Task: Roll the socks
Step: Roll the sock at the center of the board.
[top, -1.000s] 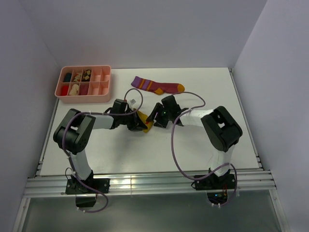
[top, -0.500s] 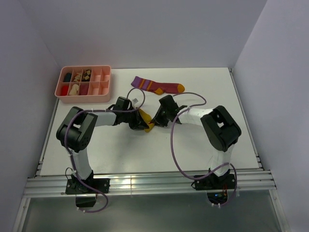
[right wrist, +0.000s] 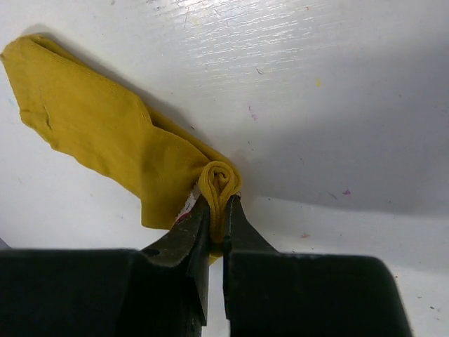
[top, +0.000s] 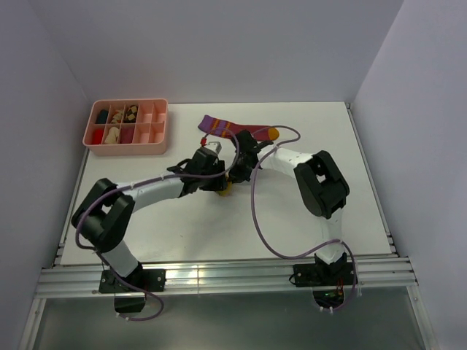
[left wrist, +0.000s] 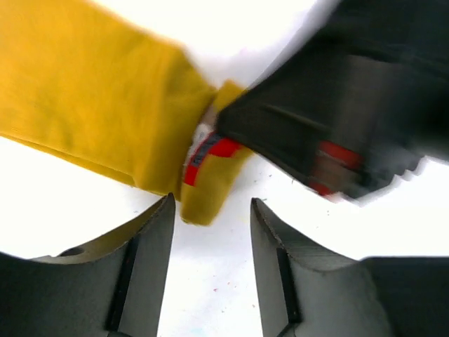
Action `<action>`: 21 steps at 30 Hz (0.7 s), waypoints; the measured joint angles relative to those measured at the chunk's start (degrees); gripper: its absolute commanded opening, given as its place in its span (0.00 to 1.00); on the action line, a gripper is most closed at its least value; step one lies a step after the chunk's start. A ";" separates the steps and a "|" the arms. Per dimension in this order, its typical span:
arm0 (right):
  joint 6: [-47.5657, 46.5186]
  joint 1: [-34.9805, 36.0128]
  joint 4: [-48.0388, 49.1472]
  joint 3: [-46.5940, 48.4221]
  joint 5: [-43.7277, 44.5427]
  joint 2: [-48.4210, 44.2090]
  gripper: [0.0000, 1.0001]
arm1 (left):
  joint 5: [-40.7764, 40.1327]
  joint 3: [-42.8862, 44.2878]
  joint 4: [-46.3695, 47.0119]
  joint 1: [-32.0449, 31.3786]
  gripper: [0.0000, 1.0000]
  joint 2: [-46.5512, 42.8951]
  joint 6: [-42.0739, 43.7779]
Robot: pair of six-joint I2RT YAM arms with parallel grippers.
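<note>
1. While the right gripper [right wrist: 216, 226] is pinched tight on the mustard-yellow sock's [right wrist: 98, 126] small rolled end, turn slowly so the roll comes out snug.
2. Left gripper [left wrist: 210, 210] is half open, holding nothing; let it press the flat part down.
3. Sock lies mid-table [top: 292, 211], toward the far edge.

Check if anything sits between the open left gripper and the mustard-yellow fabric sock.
Nothing lies between the left gripper and the mustard-yellow fabric sock; its end sits beyond the fingers. The right gripper, shut on the rolled end, crowds that spot.
</note>
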 measured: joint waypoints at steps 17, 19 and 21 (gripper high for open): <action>-6.82 -1.49 -6.43 6.56 -5.33 4.13 0.00 | -53.75 -0.04 8.68 -25.40 0.59 9.60 23.43; -7.04 -1.49 -6.43 6.58 -5.44 4.13 0.00 | -55.23 0.11 9.60 -25.92 0.58 11.50 24.90; -7.23 -1.49 -6.43 6.58 -5.57 4.13 0.00 | -56.33 0.31 10.32 -26.12 0.58 12.70 26.25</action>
